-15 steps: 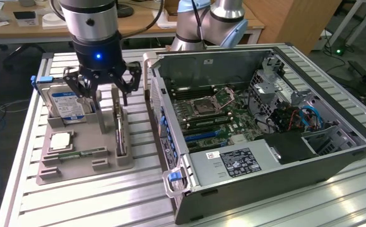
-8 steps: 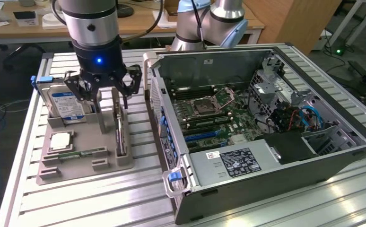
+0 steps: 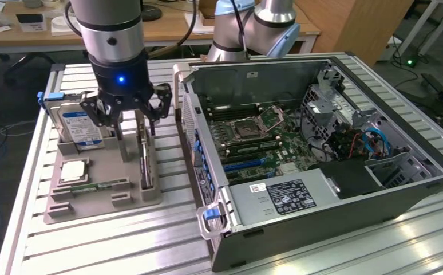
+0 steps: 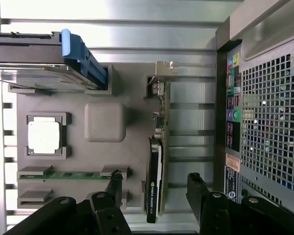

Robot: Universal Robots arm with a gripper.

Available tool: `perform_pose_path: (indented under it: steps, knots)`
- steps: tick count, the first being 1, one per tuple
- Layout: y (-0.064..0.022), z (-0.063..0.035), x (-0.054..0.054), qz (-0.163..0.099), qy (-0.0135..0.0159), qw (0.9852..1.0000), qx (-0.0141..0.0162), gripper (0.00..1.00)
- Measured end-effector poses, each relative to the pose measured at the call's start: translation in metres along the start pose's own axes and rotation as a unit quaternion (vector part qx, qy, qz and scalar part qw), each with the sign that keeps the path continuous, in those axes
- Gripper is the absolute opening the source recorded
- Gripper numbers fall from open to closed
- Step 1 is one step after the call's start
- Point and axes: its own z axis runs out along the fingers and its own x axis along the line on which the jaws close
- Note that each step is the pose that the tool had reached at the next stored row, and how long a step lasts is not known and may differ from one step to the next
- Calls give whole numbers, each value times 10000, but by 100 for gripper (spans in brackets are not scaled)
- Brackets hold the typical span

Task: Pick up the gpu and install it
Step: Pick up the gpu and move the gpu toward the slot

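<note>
The gripper, fingers wide apart, hangs over the gpu standing on edge in the tray beside the case, so I think it must descend straight and centred, one finger on each side.

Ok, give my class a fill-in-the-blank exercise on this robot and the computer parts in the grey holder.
1. The gripper, above the gpu, is ___.
2. The gpu stands on its ___ in the grey holder.
3. The hard drive has a label that is mainly ___.
Missing words: open; edge; white.
</note>
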Motion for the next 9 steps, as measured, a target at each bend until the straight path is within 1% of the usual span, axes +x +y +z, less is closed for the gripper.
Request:
perform_pose_path:
  steps: [9]
  knots:
    - [-3,160,1,0,0,10000,3,65]
